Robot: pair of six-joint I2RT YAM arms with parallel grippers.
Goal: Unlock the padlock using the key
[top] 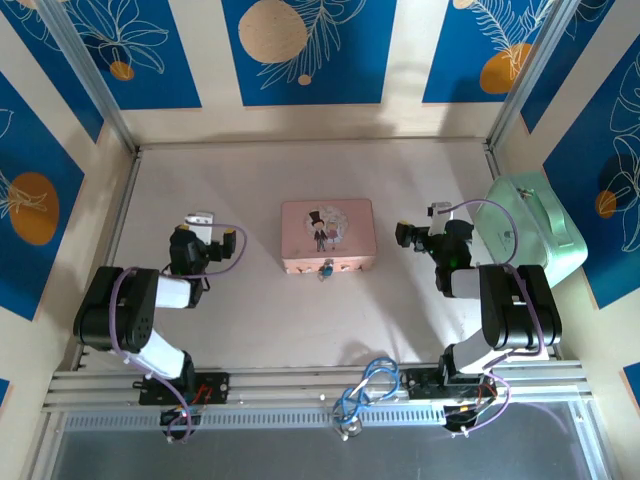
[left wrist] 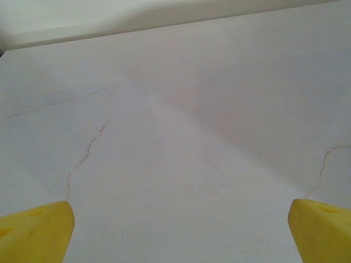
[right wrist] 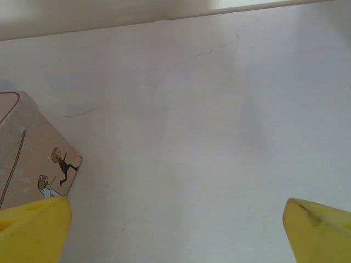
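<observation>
A tiny teal padlock point(top: 326, 268) hangs at the front edge of a pink illustrated tin box point(top: 327, 235) in the middle of the table. The key is too small to make out. My left gripper point(top: 202, 220) stands left of the box, open over bare table, its yellow fingertips point(left wrist: 38, 233) wide apart around my left gripper's gap point(left wrist: 181, 233). My right gripper point(top: 440, 212) stands right of the box, open too point(right wrist: 175, 233), with nothing between its fingertips point(right wrist: 321, 230). A corner of the pink box point(right wrist: 30, 148) shows beside its left finger.
A mint-green case point(top: 530, 235) lies at the right wall behind my right arm. Blue patterned walls point(top: 300, 50) close in the table on three sides. An aluminium rail with looped cables point(top: 365, 392) runs along the near edge.
</observation>
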